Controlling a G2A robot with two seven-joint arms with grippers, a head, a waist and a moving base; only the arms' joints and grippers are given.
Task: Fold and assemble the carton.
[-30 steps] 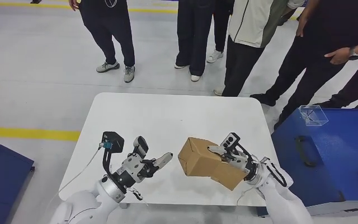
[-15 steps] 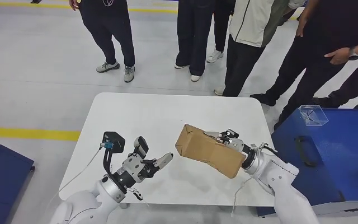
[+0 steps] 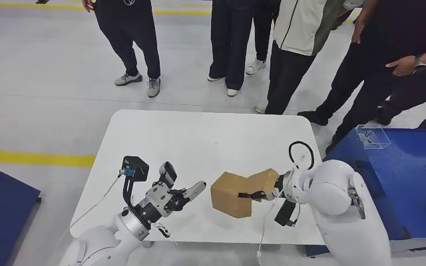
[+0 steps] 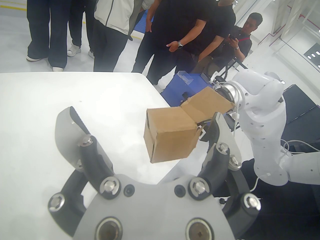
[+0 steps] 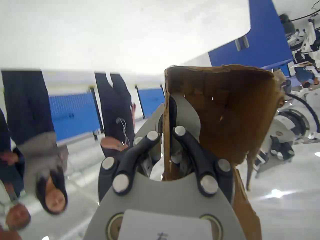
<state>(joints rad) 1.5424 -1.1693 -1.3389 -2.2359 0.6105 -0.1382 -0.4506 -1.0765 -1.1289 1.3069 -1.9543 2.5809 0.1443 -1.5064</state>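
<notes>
Carton (image 3: 231,194) over white table (image 3: 200,139), right tool (image 5: 167,116) pinching its wall, left tool (image 3: 184,181) spread empty nearby, blue bin (image 3: 379,193) beside.

Free gap separates left gripper (image 3: 184,181) from carton (image 3: 231,194).

The right gripper (image 3: 250,195) has rolled over in the past second, turning the carton (image 3: 231,195) it grips, while that arm's elbow has swung up beside it.

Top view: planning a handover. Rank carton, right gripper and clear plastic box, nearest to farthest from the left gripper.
1. carton, just beside the left gripper, on its right.
2. right gripper, gripping the carton's far side.
3. clear plastic box, far off to the right.
</notes>
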